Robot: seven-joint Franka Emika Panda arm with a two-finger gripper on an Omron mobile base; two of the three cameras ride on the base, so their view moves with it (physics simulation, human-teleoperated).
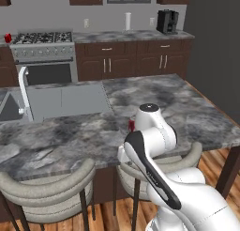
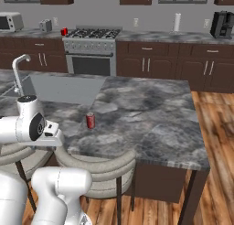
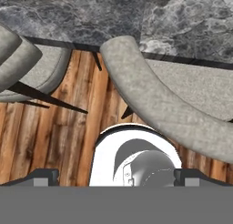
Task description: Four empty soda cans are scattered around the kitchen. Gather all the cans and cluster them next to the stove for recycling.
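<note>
One soda can (image 2: 90, 120) upright on the island table (image 2: 151, 123) near its front edge, sink (image 2: 64, 89) to its left, another can (image 2: 64, 31) on the back counter just left of the stove (image 2: 91, 48) — two stools (image 2: 98, 167) tucked under the table's front.

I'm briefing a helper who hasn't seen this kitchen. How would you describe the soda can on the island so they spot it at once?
Find the marble island with the sink, in front of the stove. The can stands upright near the island's front edge, just past a grey stool. It is small and red with a silvery top, alone on the island; another red can sits far off, left of the stove.
</note>
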